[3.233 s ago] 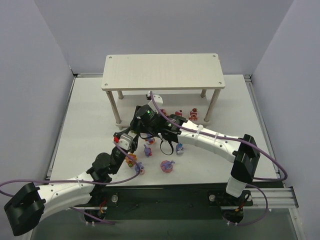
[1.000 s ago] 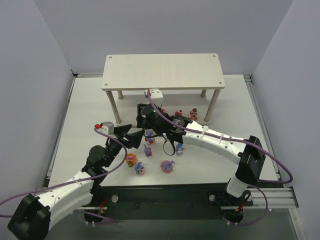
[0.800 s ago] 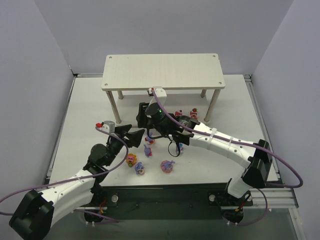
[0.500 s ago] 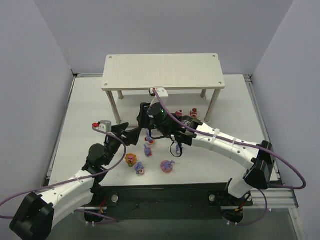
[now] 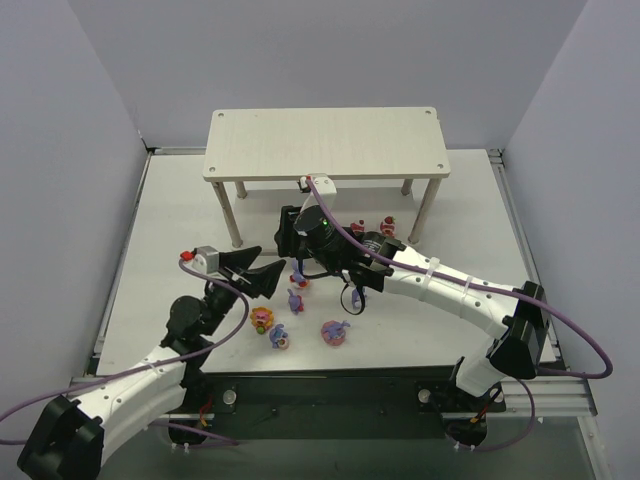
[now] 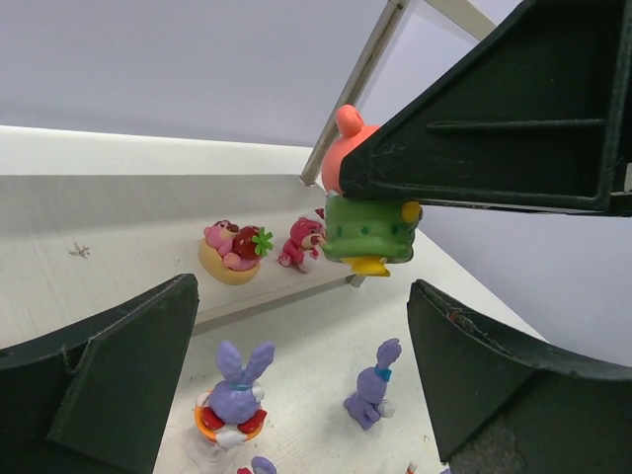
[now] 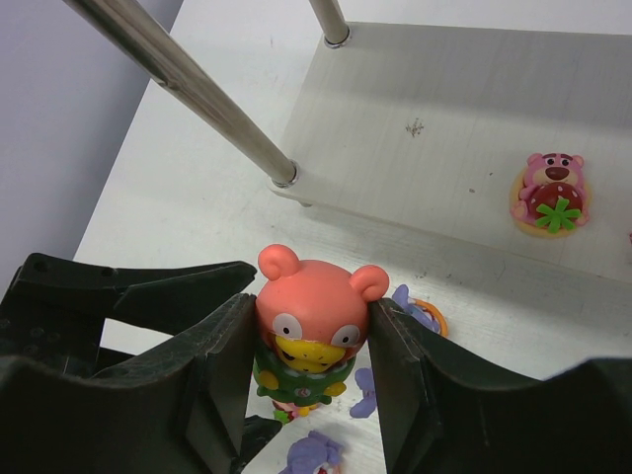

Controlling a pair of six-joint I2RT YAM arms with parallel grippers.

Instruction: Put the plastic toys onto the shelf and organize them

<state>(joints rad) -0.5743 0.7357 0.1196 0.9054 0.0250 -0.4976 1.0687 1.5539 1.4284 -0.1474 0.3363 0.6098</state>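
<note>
**Left claw rises slightly; right claw carries a toy toward the shelf**

In the past second the left claw (image 5: 262, 278) has risen slightly. It is spread wide and empty. The right claw (image 7: 311, 304) has reached further up-frame, half-closed around a glossy pink-headed, green-bodied plastic figurine (image 7: 311, 341). The figurine hangs at mid-frame just short of the pale wood-look two-tier shelf (image 5: 325, 140), so placing looks next. A pink bear figurine on a yellow base (image 7: 548, 193) sits on the lower board. Purple long-eared bunnies (image 5: 296, 300) and a small orange round toy (image 5: 262, 320) wait on the white tabletop (image 5: 170, 230), which is boxed in by plain lilac-grey walls (image 5: 60, 150).
</note>
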